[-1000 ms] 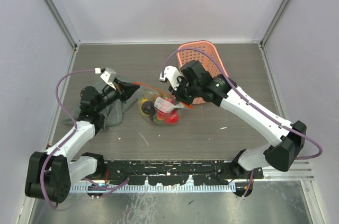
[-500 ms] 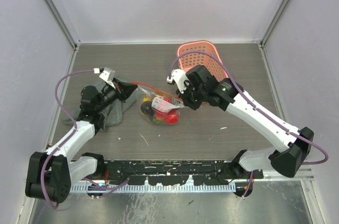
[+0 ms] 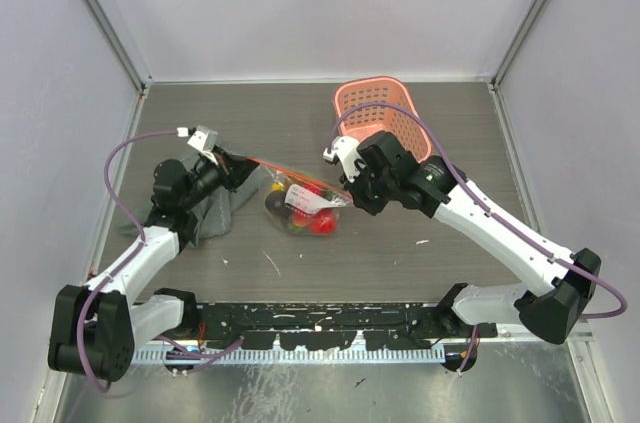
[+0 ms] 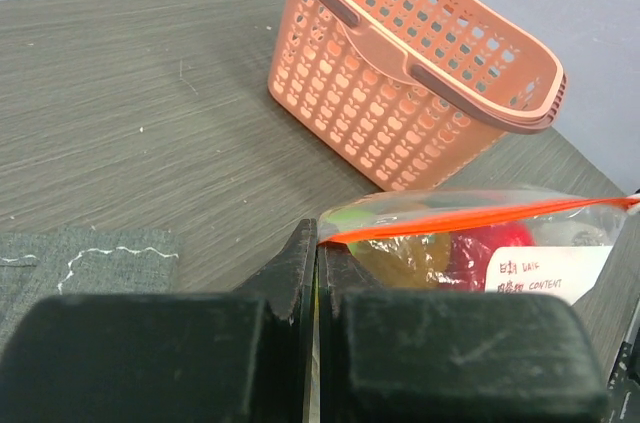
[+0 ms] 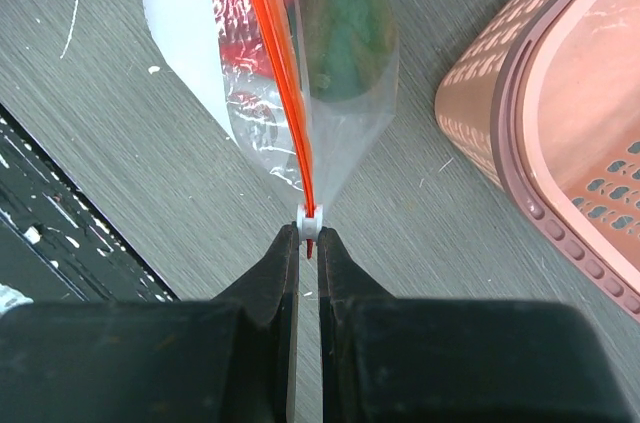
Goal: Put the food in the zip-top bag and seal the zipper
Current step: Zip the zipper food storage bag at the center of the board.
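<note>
left fingers (image 4: 290,268) pinching zip-top bag (image 4: 450,255) corner, right fingers (image 5: 276,265) pinching slider (image 5: 312,222) on zipper (image 5: 284,93)

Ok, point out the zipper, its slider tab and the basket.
zipper (image 5: 290,103), right wrist view, middle of the orange strip.
slider tab (image 5: 311,222), right wrist view, white piece at the strip's end.
basket (image 4: 380,113), left wrist view, perforated side wall.

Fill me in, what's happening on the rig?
Both arms hold a clear crinkly plastic zip-top bag stretched between them, with colourful food inside. The left claw is shut on the bag's corner at one end of the red-orange zipper strip. The right claw is shut on the small white slider tab at the other end. The strip looks closed along its visible length. A pink perforated plastic basket stands behind.
</note>
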Controlling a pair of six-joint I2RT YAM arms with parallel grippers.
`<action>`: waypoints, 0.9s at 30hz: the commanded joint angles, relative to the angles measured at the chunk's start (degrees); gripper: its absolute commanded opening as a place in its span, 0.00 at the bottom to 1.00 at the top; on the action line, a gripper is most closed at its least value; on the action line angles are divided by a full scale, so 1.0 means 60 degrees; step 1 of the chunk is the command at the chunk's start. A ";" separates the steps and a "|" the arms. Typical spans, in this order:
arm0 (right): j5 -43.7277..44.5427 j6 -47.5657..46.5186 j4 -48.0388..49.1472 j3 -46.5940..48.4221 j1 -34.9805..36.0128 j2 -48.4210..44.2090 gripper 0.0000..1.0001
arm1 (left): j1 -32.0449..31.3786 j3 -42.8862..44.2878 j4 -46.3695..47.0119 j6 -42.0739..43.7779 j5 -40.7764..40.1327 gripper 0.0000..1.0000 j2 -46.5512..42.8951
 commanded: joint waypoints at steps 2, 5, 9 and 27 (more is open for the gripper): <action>0.0207 0.0198 0.0404 -0.0051 -0.0065 -0.0337 0.01 | 0.0219 0.0596 0.0176 -0.0153 -0.0282 0.00 -0.0160; 0.0376 -0.0046 0.1230 0.0004 -0.0067 -0.0217 0.01 | 0.0221 0.0847 0.0089 -0.0272 -0.0400 0.00 -0.0180; 0.2048 -0.0619 0.2247 0.0521 -0.0257 0.0273 0.01 | 0.0225 0.1827 -0.0251 -0.0360 -0.0496 0.00 0.0340; 0.1856 -0.1168 0.4844 -0.1108 -0.0699 0.0075 0.01 | -0.0095 0.1672 0.0057 -0.2488 0.0224 0.00 0.2072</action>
